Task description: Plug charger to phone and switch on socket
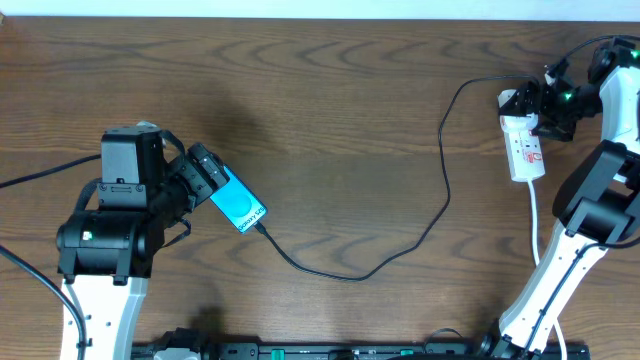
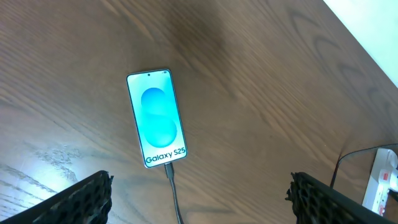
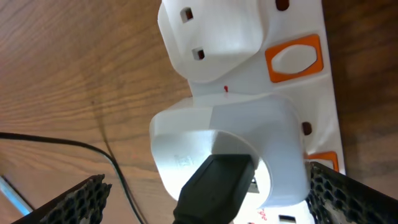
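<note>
Brown wood table (image 1: 330, 90) seen from overhead: the phone (image 1: 238, 205) lies just off the left gripper (image 1: 218, 182). The charger (image 1: 445, 180) runs from the phone's end to the socket (image 1: 522, 145), well apart from the phone, where the right gripper (image 1: 535, 115) hovers. Left wrist view: the cable tip looks seated in the phone, and the claw is spread wide, holding nothing. Right wrist view, far from the phone: jaws are wide and empty around the white adapter (image 3: 236, 143), with the orange switch (image 3: 295, 59) just beyond it. Plugging looks done to me. Flipping the switch seems left, though I can't tell its position.
</note>
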